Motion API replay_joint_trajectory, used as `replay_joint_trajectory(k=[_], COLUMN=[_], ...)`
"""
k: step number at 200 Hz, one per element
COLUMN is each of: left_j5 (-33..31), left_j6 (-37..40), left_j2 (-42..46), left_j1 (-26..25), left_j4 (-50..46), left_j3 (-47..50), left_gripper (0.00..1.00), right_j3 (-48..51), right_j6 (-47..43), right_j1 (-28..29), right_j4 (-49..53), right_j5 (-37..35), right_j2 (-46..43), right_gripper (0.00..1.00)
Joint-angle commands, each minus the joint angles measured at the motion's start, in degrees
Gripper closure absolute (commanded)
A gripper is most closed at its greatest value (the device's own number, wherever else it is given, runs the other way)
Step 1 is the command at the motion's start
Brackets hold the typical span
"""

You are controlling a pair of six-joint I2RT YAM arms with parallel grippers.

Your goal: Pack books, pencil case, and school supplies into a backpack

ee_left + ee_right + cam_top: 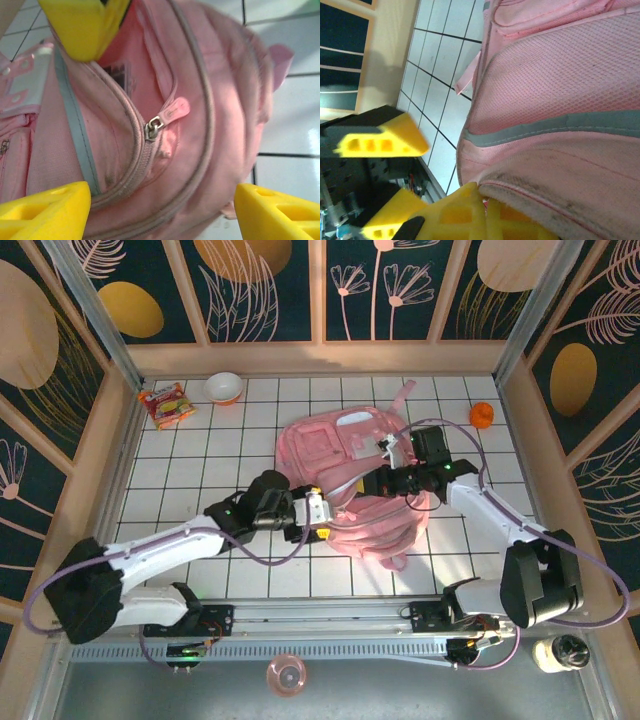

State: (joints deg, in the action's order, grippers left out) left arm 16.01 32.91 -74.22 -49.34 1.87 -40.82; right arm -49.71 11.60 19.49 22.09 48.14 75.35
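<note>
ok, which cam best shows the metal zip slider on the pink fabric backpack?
Left wrist: the metal zip slider is close, sharp and centred. Top external shows the whole pink fabric backpack, slider too small to pick out. Right wrist: its mesh and grey trim.

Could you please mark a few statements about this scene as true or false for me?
1. The backpack lies on the tiled table. True.
2. The left pincer is clamped shut. False: its fingers stand wide apart over the backpack.
3. The right pincer is shut on the backpack's fabric edge. True.
4. The bowl sits beside the orange object. False: the bowl is next to the snack packet at the far left, and the orange object is at the far right.
</note>
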Motion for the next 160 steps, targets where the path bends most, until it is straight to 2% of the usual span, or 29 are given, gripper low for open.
replay_joint_trajectory(k=[1,23,59,90,104,113,127,160], left_j5=[-3.97,-4.39,-2.37,-2.64,-4.31,-4.75,-3.67,1.69], left_j6=[5.98,5.55,5.90,6.95,5.15,3.10,0.50,-6.10], left_j2=[-2.28,-4.20,-8.19,-9.97,-10.03,-9.78,-8.99,-8.49], left_j1=[-0.09,-0.06,0.00,0.01,-0.05,0.02,0.02,0.01], left_j4=[4.23,10.05,11.48,11.23,11.11,10.64,10.41,11.48], left_j3=[-1.45,-1.10,-1.81,-1.73,-1.80,-2.08,-1.62,-0.43], left_gripper=[0.27,0.34,0.44,0.63,0.82,0.92,1.00,1.00], right_j3=[-1.92,-1.72,-2.66,-3.58,-3.72,-3.55,-3.66,-1.58], right_j6=[-4.36,-4.19,-4.30,-4.19,-2.87,-1.65,-0.32,2.43], right_j1=[-0.03,0.02,-0.01,-0.23,-0.26,-0.29,-0.15,1.41], right_j4=[0.27,0.15,0.07,0.28,-0.24,-0.84,-0.11,5.12], right_j5=[3.56,3.59,3.71,2.85,1.02,-0.25,-3.21,-15.40], right_j2=[-0.12,-0.03,0.19,-0.14,-1.47,-2.80,-5.13,-13.30], right_gripper=[1.00,1.00,1.00,1.00,1.00,0.93,0.83,0.66])
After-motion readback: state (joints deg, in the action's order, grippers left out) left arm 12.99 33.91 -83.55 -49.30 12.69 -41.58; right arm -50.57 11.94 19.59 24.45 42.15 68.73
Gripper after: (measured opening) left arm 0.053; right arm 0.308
